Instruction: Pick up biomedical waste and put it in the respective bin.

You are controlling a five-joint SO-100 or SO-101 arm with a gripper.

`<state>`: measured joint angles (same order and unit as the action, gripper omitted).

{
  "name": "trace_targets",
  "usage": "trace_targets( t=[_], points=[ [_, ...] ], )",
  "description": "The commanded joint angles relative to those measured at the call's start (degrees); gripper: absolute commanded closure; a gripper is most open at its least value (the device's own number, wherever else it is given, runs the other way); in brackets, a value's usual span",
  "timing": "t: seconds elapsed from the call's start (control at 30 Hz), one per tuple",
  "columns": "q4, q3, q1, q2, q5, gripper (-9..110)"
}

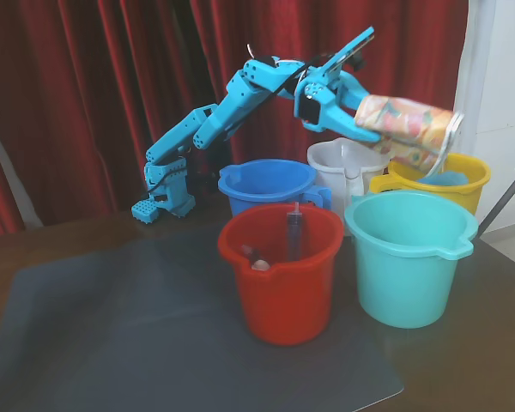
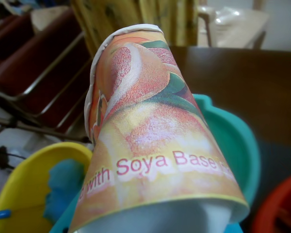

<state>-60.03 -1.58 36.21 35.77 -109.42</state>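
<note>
Paper cup [image 1: 408, 129] airborne; grey mat [image 1: 154, 335] on dark table [image 1: 489, 360]; red curtains [image 1: 86, 77] behind.

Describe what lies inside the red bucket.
In the fixed view, the red bucket holds a thin syringe standing upright and a small pale item near its front rim. The bucket's wall hides its bottom.

Printed paper cup [image 2: 155, 141] on its side above turquoise bucket [image 2: 235, 145] and yellow bucket [image 2: 24, 179].
</note>
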Motion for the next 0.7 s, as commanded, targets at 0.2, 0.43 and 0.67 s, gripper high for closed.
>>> trace_targets(
  t=[0.2, 0.43, 0.67],
  points=[
    [-1.76, -2.02, -2.37, 0.79, 0.62, 97],
    [-1.49, -2.02, -2.11, 0.79, 3.96, 91],
    [-1.23, -2.55, -0.18, 0.79, 4.04, 76]
  ],
)
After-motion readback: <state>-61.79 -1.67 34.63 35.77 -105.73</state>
